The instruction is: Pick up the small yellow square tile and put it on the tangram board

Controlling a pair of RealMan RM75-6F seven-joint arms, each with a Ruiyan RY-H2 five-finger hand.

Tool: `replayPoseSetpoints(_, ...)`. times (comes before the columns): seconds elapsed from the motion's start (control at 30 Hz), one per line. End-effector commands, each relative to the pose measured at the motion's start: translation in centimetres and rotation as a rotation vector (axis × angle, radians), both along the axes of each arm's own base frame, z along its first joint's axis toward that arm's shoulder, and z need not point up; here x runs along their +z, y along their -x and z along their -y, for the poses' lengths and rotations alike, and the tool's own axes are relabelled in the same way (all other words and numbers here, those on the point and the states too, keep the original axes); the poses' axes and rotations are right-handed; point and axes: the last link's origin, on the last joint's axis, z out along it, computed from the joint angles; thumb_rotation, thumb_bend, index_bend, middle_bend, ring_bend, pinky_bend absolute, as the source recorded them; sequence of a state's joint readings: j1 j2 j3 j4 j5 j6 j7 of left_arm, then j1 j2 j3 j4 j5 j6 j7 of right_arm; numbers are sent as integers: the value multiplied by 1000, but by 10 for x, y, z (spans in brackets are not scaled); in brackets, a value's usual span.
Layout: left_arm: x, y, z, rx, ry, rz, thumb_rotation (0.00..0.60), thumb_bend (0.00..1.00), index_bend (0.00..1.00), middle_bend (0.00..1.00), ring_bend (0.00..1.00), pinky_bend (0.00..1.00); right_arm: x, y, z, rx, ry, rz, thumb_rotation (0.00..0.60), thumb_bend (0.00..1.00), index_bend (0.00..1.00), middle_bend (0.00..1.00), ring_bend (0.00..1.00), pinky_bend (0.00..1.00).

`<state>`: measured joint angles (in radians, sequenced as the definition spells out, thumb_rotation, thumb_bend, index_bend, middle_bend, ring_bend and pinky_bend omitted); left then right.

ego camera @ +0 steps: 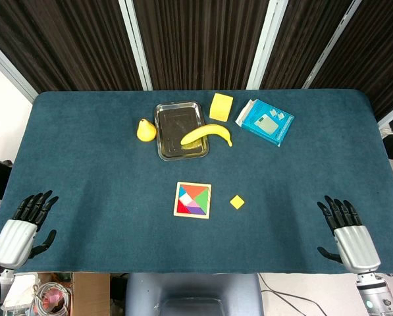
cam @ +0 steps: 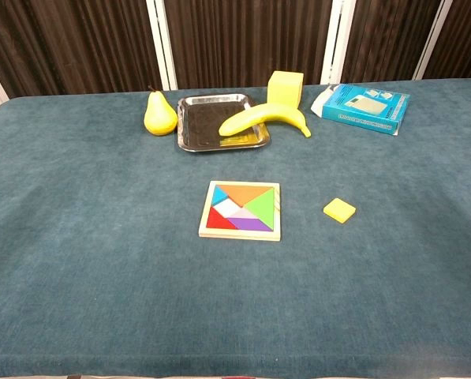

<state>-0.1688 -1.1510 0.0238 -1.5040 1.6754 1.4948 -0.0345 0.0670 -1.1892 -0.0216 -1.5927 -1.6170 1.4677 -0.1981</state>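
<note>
Reaching for the small yellow square tile [ego camera: 237,202] suits your right robot hand [ego camera: 346,232], which rests released, fingers spread; the tile lies flat forward-left of it, just beside the tangram board [ego camera: 193,200]. Pinch its edges. Your left robot hand [ego camera: 24,228] is likewise released.

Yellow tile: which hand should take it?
Right. The tile lies right of the tangram board, on the side of the right hand. The left hand would have to cross the board. Both hands rest open at the near edge.
</note>
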Motion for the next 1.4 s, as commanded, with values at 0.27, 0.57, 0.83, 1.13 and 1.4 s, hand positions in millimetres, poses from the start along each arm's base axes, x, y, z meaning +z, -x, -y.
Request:
replayPoseSetpoints(0.27, 0, 0, 0, 1, 15, 20, 600, 412, 0, 0, 0, 97, -12, -3, 17, 27, -28, -27, 600, 180, 0, 0, 0, 0)
replayPoseSetpoints(0.57, -3, 5, 9, 30, 31, 10, 600, 411, 0, 0, 0, 97, -59, -63, 111, 230, -238, -175, 600, 186, 119, 0, 0, 0)
replayPoseSetpoints(0.83, 1, 8, 14, 49, 17, 0, 600, 412, 0, 0, 0, 97, -106, -107, 158, 360, -331, -301, 600, 198, 360, 0, 0, 0)
replayPoseSetpoints(1.13, 1, 7, 14, 41, 26, 1, 600, 411, 0, 0, 0, 97, -139, -116, 179, 378, -377, -407, 600, 295, 458, 0, 0, 0)
replayPoseSetpoints(1.4, 2, 7, 17, 36, 26, 4, 600, 411, 0, 0, 0, 97, -153, -116, 180, 380, -391, -454, 600, 381, 474, 0, 0, 0)
